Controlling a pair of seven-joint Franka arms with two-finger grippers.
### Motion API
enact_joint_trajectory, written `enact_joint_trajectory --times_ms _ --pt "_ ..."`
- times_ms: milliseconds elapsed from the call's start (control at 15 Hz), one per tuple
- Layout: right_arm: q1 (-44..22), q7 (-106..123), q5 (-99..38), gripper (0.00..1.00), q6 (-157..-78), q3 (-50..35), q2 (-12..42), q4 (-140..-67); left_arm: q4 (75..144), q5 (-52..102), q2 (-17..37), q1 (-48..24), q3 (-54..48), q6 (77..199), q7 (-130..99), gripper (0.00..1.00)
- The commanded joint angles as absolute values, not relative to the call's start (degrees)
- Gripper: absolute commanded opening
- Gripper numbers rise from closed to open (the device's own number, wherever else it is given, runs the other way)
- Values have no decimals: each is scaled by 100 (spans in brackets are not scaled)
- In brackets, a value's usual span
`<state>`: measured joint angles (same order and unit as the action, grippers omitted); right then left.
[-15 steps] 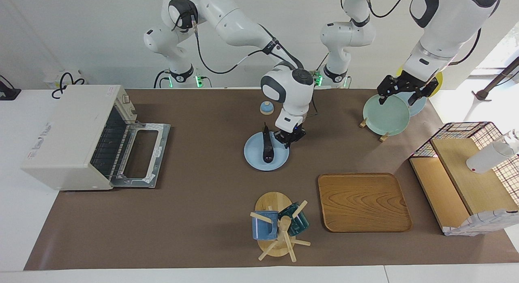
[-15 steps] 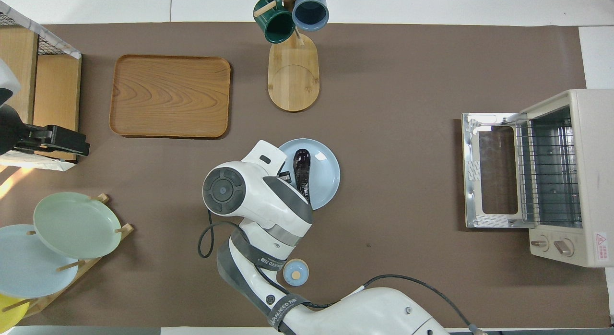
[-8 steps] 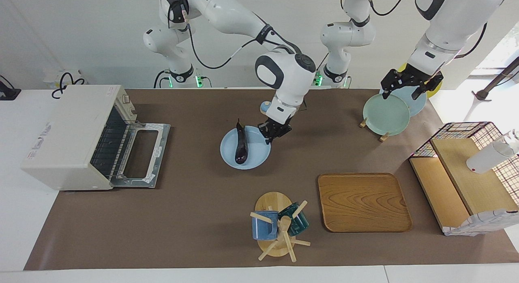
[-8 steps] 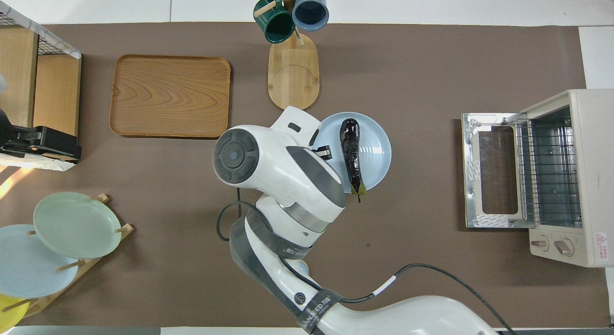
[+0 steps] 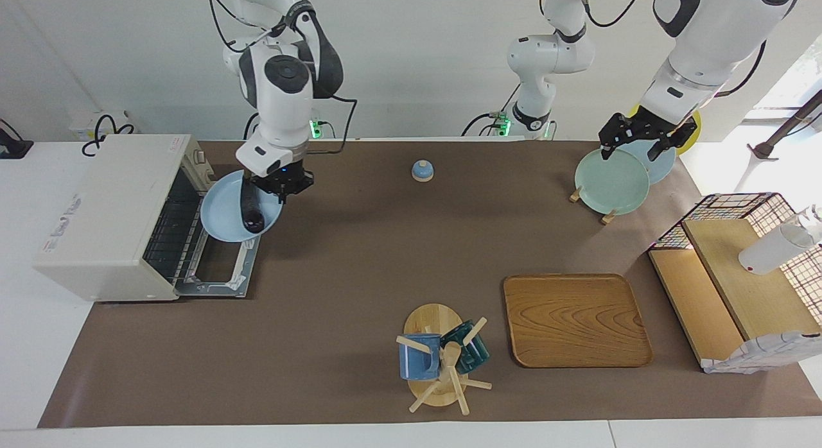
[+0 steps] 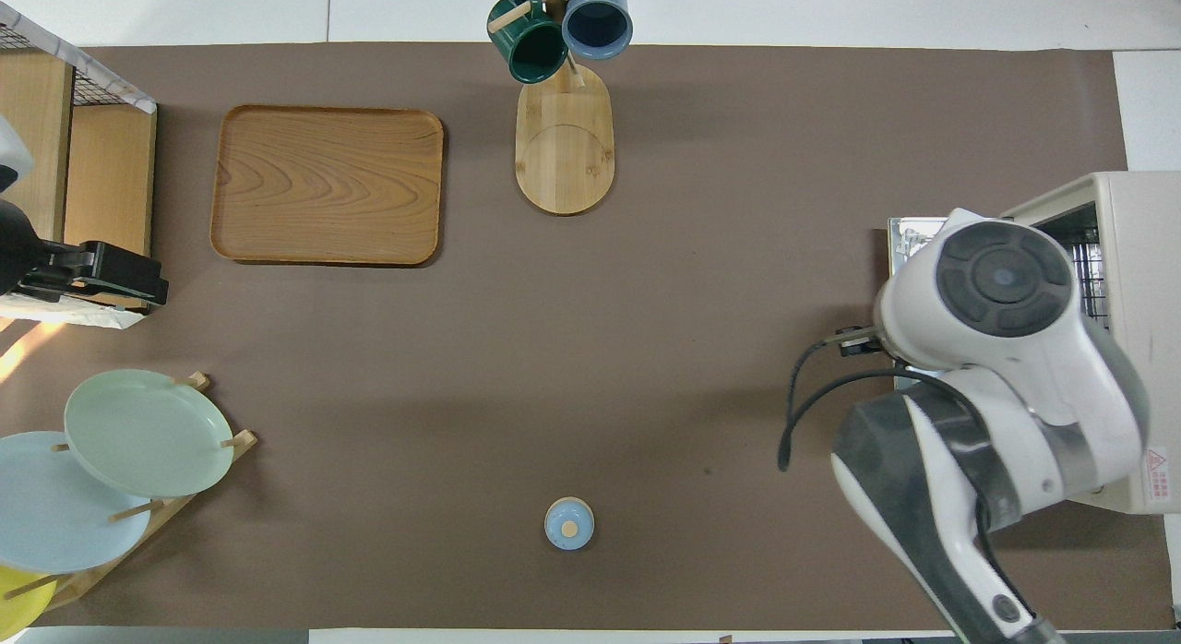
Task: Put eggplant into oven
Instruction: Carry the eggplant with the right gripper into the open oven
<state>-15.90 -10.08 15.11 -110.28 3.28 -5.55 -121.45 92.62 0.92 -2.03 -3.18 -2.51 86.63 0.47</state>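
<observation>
My right gripper (image 5: 280,182) is shut on the rim of a light blue plate (image 5: 225,218) and holds it in the air, tilted, over the oven's open drop-down door (image 5: 221,258). The dark purple eggplant (image 5: 250,212) lies on the plate beside the gripper. The off-white oven (image 5: 109,214) stands at the right arm's end of the table, its wire rack showing. In the overhead view the right arm's wrist hides plate, eggplant and gripper; the oven (image 6: 1139,247) shows beside it. My left gripper (image 5: 629,155) is open high up between the plate rack and the shelf unit and waits.
A pale green plate (image 5: 610,181) and other plates stand in a rack at the left arm's end. A wire shelf unit (image 5: 738,275), a wooden tray (image 5: 575,319), a mug tree (image 5: 440,361) and a small blue knobbed lid (image 5: 422,171) are on the table.
My right gripper has lifted the blue plate with the eggplant off the middle of the table and carried it to above the oven door. The left gripper has barely moved.
</observation>
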Motion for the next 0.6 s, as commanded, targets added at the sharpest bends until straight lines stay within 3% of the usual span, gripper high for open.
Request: enact_joint_trajectory --times_ms 0,267,533 --pt "-688 -178 1591 0 -11626 246 -835 -12725 9202 0 -158 -281 -308 8683 -123 100" --pt "25 561 1591 0 -12803 246 -1098 -13621 9211 0 -167 -281 -308 8684 -123 100" --pt "219 809 1582 0 -13060 246 -1011 -13702 9211 0 -158 -281 -308 8701 -123 100"
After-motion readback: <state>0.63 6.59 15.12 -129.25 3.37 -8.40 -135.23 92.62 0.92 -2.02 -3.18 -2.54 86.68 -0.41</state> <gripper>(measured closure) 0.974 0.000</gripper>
